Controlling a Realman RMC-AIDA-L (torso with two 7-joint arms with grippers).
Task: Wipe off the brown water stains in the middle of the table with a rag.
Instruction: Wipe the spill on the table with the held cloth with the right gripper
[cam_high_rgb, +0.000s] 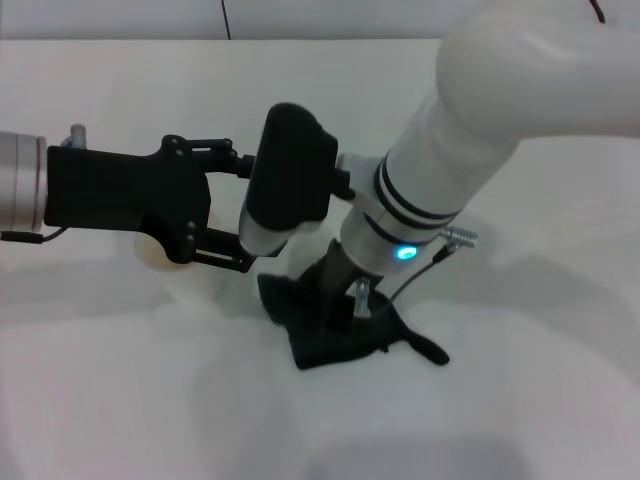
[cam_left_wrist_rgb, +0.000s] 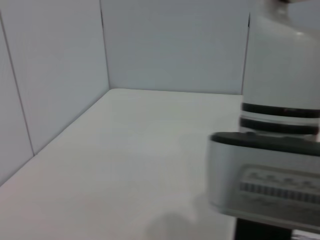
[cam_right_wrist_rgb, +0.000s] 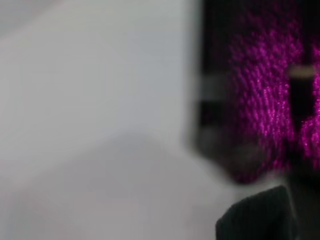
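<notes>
The dark grey-black rag (cam_high_rgb: 335, 335) lies bunched on the white table (cam_high_rgb: 150, 400) just right of centre, its narrow tail (cam_high_rgb: 430, 350) pointing right. My right gripper (cam_high_rgb: 340, 295) comes down from the upper right and presses into the top of the rag, shut on its folds. A corner of the rag (cam_right_wrist_rgb: 255, 220) shows in the right wrist view. My left gripper (cam_high_rgb: 245, 212) reaches in from the left, open, its fingers (cam_high_rgb: 225, 262) spread beside the right arm's wrist (cam_high_rgb: 290, 175). No brown water stains show; the rag and arms cover the middle.
A small pale beige shape (cam_high_rgb: 150, 255) sits on the table under the left gripper, mostly hidden. The left wrist view shows the right arm's white body (cam_left_wrist_rgb: 280, 100) close by, the tabletop (cam_left_wrist_rgb: 125, 165) and plain walls (cam_left_wrist_rgb: 50, 65) around it.
</notes>
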